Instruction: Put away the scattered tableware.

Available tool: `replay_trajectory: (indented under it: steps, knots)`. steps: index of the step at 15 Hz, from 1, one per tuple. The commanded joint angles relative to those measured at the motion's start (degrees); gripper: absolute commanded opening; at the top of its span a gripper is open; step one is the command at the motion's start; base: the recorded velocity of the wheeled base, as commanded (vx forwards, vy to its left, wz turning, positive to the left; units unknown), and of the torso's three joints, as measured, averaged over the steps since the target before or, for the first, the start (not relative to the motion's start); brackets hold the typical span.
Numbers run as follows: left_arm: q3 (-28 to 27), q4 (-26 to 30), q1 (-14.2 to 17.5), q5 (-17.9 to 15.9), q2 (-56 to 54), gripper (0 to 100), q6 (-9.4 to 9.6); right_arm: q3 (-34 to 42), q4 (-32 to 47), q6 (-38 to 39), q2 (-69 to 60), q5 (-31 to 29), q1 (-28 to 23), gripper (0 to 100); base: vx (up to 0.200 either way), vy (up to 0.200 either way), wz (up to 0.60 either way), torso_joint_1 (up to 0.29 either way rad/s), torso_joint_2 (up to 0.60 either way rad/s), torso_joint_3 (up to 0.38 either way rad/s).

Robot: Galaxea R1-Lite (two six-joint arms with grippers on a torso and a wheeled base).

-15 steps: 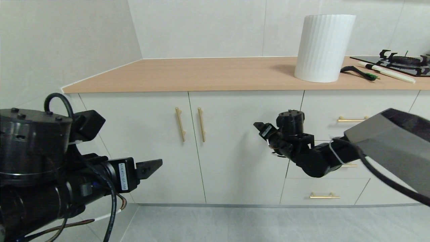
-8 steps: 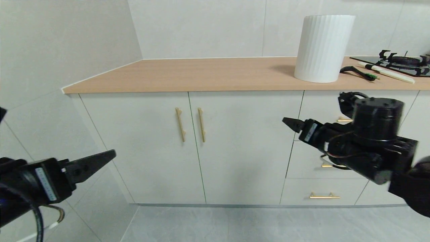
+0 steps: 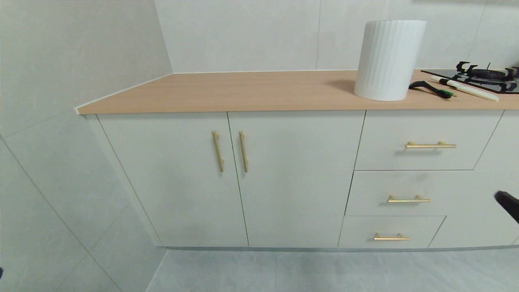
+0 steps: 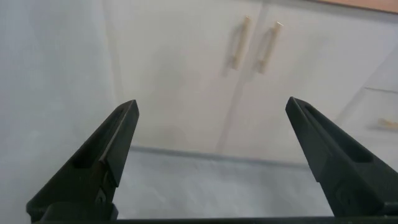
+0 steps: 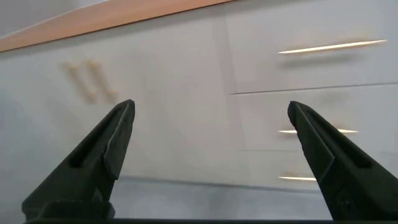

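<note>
Left wrist view puts your left gripper closest of all: two black, wedge-shaped fingers spread wide with nothing between them, aimed low at the pale floor and the foot of the cabinet doors. Your right gripper matches that pose in its own wrist view, jaws fully apart and empty, facing the stack of drawers, whose slim brass bar pulls run level across each front. In the head view a black tip of the right arm pokes in at the right edge, level with the middle drawer.

Beyond the arms, the head view gives you smooth matt off-white cabinet fronts, two upright brass handles side by side where the doors meet, and grey floor tiles. Above them runs the wood-grain countertop, and there the tableware lies: a black-handled utensil with a curved grip and a green end, just beside a tall white ribbed cylinder, and a long white utensil along the front edge of the glossy black hob. Both utensils are well apart from either gripper. Large plain grey tiles back the counter.
</note>
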Motion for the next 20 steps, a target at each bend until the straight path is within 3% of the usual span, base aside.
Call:
replay_trajectory:
  steps: [1,3,6,8,11,15,17,20]
  knots:
    - [4.83,1.32,6.50,-0.12,-13.99,100,2.86,3.47,18.74,-6.11,-30.53,1.15,-13.86,100,0.000,0.000,0.00,0.000,0.00,0.000]
    - [6.50,1.23,8.87,2.43,-14.52,100,1.37,2.76,28.67,-7.70,-37.92,2.38,-16.59,100,0.000,0.000,0.00,0.000,0.00,0.000]
    - [7.20,1.23,12.21,4.71,-14.69,100,0.14,5.93,26.91,-8.57,-42.58,3.97,-23.88,100,0.000,0.000,0.00,0.000,0.00,0.000]
    - [9.66,1.67,17.49,2.95,-19.70,100,1.72,9.27,24.98,-9.63,-42.84,3.00,-23.62,100,0.000,0.000,0.00,0.000,0.00,0.000]
    - [16.69,0.53,17.40,3.39,-20.05,100,3.13,10.41,26.56,-9.81,-43.45,4.76,-23.53,100,0.000,0.000,0.00,0.000,0.00,0.000]
    - [22.67,-5.27,17.40,-2.50,-20.05,100,4.09,10.41,32.01,-11.39,-43.45,9.59,-23.44,100,0.000,0.000,0.00,0.000,0.00,0.000]
    - [23.64,-7.38,17.40,-10.14,-20.05,100,4.18,10.41,35.35,-12.18,-43.45,12.58,-23.44,100,0.000,0.000,0.00,0.000,0.00,0.000]
    - [23.64,-7.30,17.40,-14.89,-20.05,100,6.20,10.41,37.37,-14.55,-43.45,15.92,-23.44,100,0.000,0.000,0.00,0.000,0.00,0.000]
